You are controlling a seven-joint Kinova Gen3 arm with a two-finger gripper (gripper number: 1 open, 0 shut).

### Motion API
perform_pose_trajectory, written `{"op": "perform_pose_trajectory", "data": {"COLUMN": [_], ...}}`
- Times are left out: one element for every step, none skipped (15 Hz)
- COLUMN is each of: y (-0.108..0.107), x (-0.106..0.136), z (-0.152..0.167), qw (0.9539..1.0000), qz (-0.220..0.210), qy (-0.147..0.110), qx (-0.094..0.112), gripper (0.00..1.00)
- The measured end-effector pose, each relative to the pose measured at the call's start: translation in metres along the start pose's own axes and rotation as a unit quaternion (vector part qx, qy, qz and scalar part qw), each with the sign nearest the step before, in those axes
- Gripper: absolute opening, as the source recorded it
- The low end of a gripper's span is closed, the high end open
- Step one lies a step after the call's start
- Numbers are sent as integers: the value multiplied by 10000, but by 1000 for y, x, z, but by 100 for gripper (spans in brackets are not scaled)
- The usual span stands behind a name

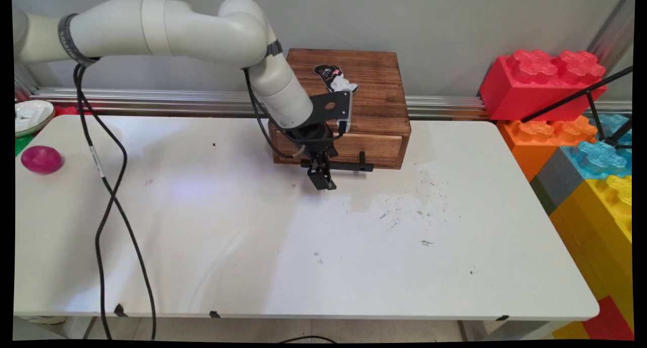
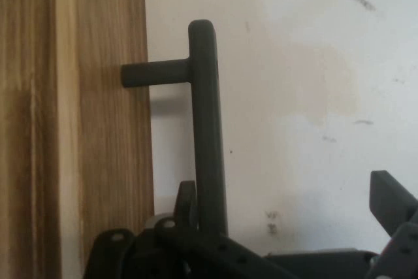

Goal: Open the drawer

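At the dark wooden drawer box [image 1: 354,100], toward twelve o'clock on the white worktop [image 1: 303,247], the black two-finger gripper [image 1: 323,179] hangs at the long black bar handle [image 2: 208,129]; jaws apart, straddling the bar, not clamped; drawer front [image 1: 374,148] looks shut.

main view looks down across the table [image 1: 303,267]; hand view sits close, sharing the drawer handle [image 2: 208,129].
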Motion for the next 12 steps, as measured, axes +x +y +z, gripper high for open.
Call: {"op": "perform_pose_trajectory", "data": {"y": [0, -1, -1, -2, -2, -2, -3, -2, -2, -1, -1, -1], "x": [0, 0, 0, 0, 0, 0, 0, -1, -1, -2, -2, -3], "z": [2, 5, 8, 11, 14, 16, 19, 21, 23, 25, 27, 30], "qw": [10000, 10000, 10000, 10000, 9999, 9999, 9999, 9999, 9999, 9999, 9999, 9998], "qz": [7, 15, 27, 37, 44, 45, 44, 39, 39, 40, 43, 49], "qy": [-12, -30, -51, -69, -88, -99, -112, -125, -134, -143, -151, -155], "qx": [2, 10, 21, 32, 41, 50, 64, 68, 64, 63, 62, 61], "gripper": [100, 100, 100, 100, 100, 100, 100, 100, 100, 100, 100, 100]}}
